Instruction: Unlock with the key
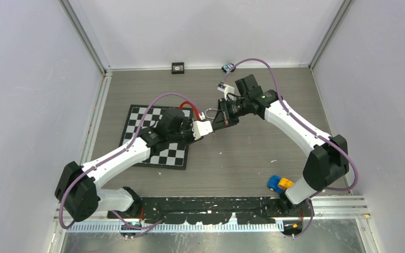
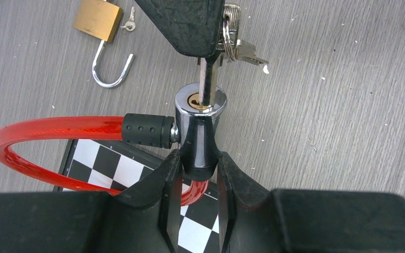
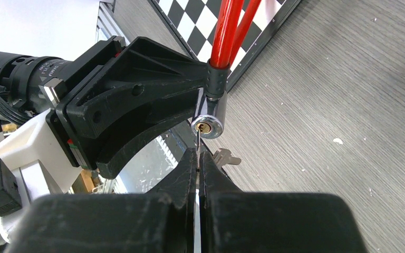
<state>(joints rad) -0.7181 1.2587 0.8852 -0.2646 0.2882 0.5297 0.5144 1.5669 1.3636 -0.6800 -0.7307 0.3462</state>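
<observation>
A red cable lock (image 2: 42,129) has a chrome cylinder head (image 2: 200,113) with a brass keyway. My left gripper (image 2: 199,174) is shut on that head and holds it above the table. My right gripper (image 3: 197,158) is shut on a flat silver key (image 2: 209,79); the key's tip is at the keyway, not yet in it. A spare key (image 2: 245,50) hangs from the same ring. In the right wrist view the lock head (image 3: 209,118) is just beyond my fingertips, with the red cable (image 3: 227,31) running up from it. In the top view the two grippers meet (image 1: 213,122) at the table's middle.
A brass padlock (image 2: 97,21) with its shackle open and a small key lies on the table beyond the lock. A checkered mat (image 1: 161,150) lies under the left arm. A blue and yellow toy (image 1: 279,183) sits near the right arm's base. Small objects lie by the back wall (image 1: 177,67).
</observation>
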